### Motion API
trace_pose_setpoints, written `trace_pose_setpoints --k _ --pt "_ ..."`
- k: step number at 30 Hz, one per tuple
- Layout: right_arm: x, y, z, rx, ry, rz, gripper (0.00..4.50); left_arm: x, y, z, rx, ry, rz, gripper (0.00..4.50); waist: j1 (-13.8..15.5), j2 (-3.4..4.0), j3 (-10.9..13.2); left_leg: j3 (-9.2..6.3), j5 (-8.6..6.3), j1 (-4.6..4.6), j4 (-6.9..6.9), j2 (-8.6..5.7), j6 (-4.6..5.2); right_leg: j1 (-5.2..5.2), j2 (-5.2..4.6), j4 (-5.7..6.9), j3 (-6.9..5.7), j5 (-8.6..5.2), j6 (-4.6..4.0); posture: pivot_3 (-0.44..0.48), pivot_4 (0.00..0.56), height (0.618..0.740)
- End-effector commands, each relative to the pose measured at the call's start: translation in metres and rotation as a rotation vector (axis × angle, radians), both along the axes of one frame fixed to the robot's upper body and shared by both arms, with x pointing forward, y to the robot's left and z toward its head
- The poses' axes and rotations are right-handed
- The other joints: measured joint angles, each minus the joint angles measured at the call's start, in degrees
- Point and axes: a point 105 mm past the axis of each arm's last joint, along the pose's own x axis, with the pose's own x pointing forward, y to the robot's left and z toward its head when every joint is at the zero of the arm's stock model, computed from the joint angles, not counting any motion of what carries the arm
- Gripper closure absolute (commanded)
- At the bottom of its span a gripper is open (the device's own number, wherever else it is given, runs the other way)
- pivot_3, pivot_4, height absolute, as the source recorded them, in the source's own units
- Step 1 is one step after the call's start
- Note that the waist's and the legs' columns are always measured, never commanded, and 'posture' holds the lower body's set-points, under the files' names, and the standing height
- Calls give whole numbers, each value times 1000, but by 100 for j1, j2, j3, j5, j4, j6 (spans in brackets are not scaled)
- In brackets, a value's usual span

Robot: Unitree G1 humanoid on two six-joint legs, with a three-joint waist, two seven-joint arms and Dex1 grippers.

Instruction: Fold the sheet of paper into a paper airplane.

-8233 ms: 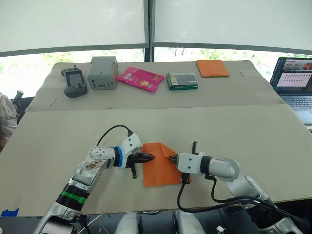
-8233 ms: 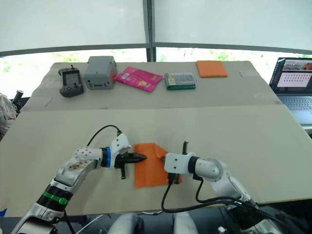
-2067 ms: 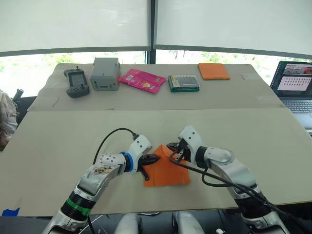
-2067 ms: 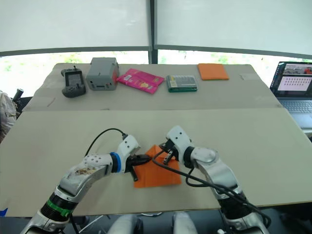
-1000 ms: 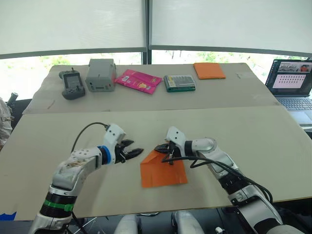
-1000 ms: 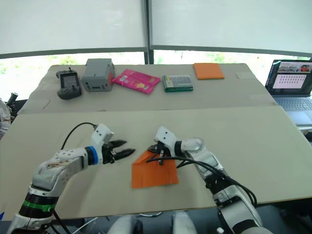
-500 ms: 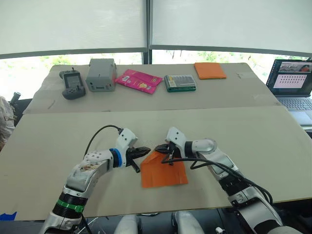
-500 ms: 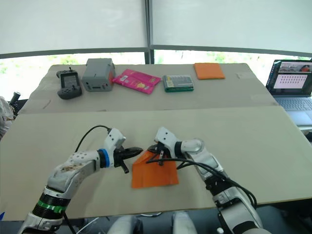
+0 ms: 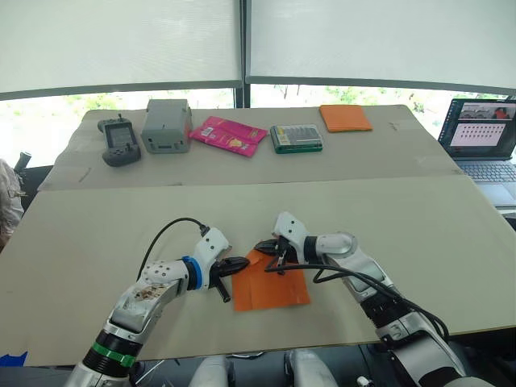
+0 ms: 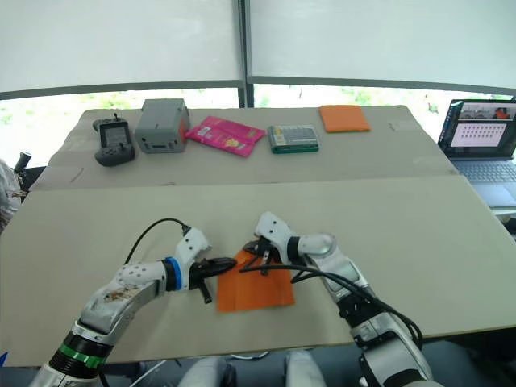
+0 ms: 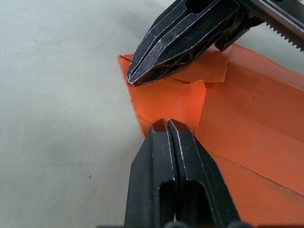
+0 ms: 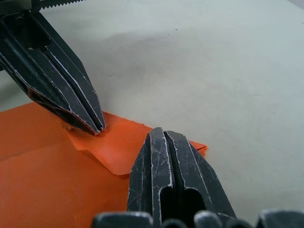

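Presently, the sheet of paper (image 9: 270, 284) lay flat on the near table (image 9: 419, 234), partly folded, its far-left corner turned over into a small flap. Left hand (image 9: 244, 262), fingers pressed together with nothing between them, had its tips at that corner. Right hand (image 9: 261, 246), likewise closed and empty, rested its tips on the flap just beside the left.
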Motion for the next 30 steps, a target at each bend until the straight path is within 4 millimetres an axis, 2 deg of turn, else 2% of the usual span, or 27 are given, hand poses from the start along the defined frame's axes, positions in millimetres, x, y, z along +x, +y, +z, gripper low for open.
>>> trace_pose_setpoints --k 1,6,8,14,18,21,25,28,30 --pt "-12 12 -13 -34 37 48 4500 -5 12 -33 79 105 55 4433 0 1 -1 0 0 0 0 0 0 0 0 0 0 0 0 0 150 740" --pt "-8 20 -18 -67 27 37 4500 -3 17 -39 72 130 83 4433 5 19 -55 1 0 4 0 0 0 3 1 1 0 0 0 0 150 740" --pt "-1 16 -19 -97 19 -7 4500 -3 16 -39 69 132 83 4433 0 22 -73 2 0 8 0 -1 0 7 1 0 0 0 0 0 150 740" --pt "20 -5 -15 -127 -15 -110 4500 -6 14 -40 63 137 80 4433 6 33 -88 5 1 23 0 0 0 17 7 2 2 -2 -2 0 150 740" --pt "38 -30 -9 -131 -32 -194 4500 -5 15 -41 68 131 91 4433 30 35 -89 6 1 22 1 -2 1 18 4 1 6 -2 -2 0 150 740" --pt "43 -31 1 -73 -39 -202 4500 -1 17 -39 74 122 94 4433 35 34 -89 7 1 22 0 -4 1 20 3 -3 6 -2 -2 0 150 740" --pt "43 -24 27 46 -78 -169 4500 6 18 -35 76 100 94 4433 33 35 -88 6 1 14 0 -3 1 15 4 -3 7 -1 -2 0 150 740" --pt "38 -22 46 92 -104 -128 4500 10 13 -31 60 81 74 4433 32 37 -86 6 2 5 1 -3 1 7 4 -4 8 -1 -1 0 150 740" --pt "29 -22 51 96 -99 -97 4500 11 7 -25 37 65 47 4433 34 38 -86 6 2 1 1 -3 1 3 5 -4 8 -1 -1 0 150 740"
